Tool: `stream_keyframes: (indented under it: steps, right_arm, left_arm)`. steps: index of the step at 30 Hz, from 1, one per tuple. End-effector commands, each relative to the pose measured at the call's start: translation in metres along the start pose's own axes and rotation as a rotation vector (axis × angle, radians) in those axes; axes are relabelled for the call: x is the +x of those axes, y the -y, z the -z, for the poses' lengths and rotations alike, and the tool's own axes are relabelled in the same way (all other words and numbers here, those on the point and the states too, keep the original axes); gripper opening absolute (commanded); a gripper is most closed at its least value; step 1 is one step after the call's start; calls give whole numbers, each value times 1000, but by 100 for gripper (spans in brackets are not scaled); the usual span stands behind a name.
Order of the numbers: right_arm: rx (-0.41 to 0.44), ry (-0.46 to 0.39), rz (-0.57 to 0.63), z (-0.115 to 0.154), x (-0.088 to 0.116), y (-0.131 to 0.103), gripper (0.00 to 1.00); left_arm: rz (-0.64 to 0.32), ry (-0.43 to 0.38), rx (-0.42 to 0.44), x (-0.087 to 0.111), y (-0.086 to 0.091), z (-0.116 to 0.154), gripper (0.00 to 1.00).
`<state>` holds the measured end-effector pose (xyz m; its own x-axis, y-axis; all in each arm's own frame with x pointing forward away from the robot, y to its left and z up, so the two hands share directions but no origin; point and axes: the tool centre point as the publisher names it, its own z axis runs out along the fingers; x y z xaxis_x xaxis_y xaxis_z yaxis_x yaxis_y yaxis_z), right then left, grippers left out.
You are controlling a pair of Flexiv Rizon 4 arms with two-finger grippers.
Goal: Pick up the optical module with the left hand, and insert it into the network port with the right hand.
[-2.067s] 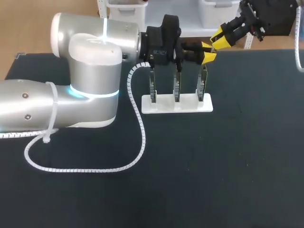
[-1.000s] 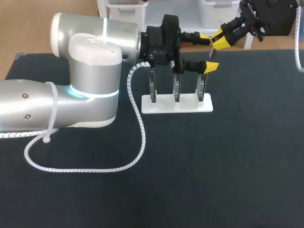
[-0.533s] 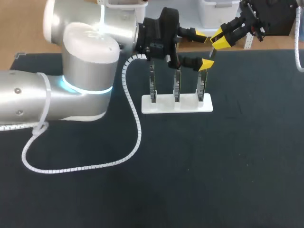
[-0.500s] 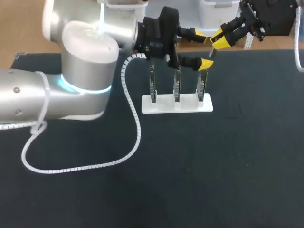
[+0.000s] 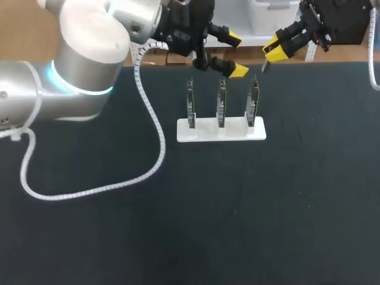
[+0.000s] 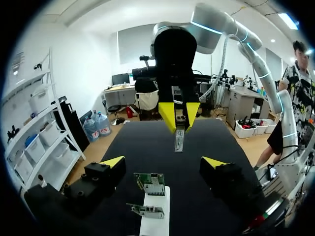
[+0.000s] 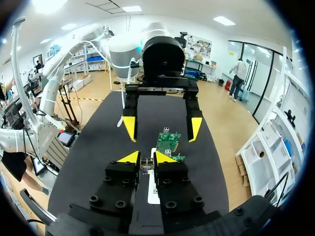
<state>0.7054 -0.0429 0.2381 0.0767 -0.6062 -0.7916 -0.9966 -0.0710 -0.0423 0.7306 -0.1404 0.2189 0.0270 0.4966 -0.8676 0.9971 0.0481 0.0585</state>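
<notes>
Head overhead, wrist views facing, sharing rack (image 5: 221,129)

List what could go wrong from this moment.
1. The right gripper pinches the optical module by one end only, the rest hanging free; it may twist or slip on insertion.
2. The open left gripper hovers just above the circuit boards, near the right gripper; the arms might clash.
3. Those boards stand upright in a white stand; a sideways push may tip them.

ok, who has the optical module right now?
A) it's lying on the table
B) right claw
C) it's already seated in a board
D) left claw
B: the right claw is shut on the optical module, while the left claw is open and empty above the rack.
</notes>
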Motion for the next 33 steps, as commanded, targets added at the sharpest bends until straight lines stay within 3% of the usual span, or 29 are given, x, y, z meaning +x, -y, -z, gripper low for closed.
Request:
stream_keyframes:
  steps: [1, 14, 23, 33]
  right_arm:
    - [2, 0, 0, 0, 0, -1, 0]
    - [2, 0, 0, 0, 0, -1, 0]
    - [-116, -80, -47, -4, 7, 3, 0]
    - [-162, -72, -64, -16, 21, 7, 0]
  left_arm:
    - [2, -106, 16, 3, -6, 6, 100]
    - [-7, -120, 17, 9, -9, 7, 100]
    - [-7, -120, 17, 9, -9, 7, 100]
    - [-7, -120, 17, 9, -9, 7, 100]
